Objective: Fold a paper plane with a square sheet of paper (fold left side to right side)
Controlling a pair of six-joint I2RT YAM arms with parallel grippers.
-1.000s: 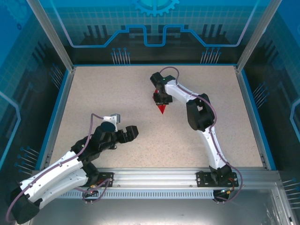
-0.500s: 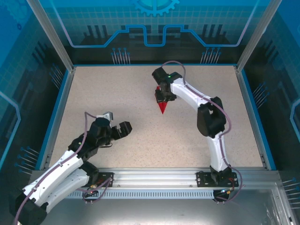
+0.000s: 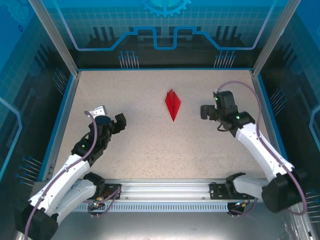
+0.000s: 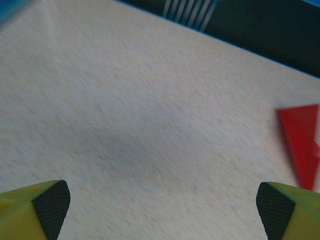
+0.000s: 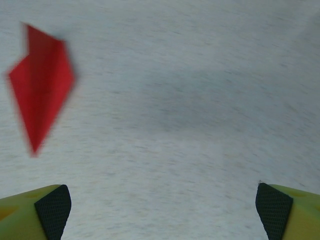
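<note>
1. One plane (image 3: 173, 104) lies flat on the surface (image 3: 125, 90), free, between left hand (image 4: 162, 204) and right hand (image 5: 163, 205), well apart from each.
2. Both hands gape wide, holding nothing.
3. Folding looks finished; retreat high, never brushing it.

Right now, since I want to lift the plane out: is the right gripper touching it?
Apart. The top external view shows bare table between the paper plane and the right gripper.
</note>
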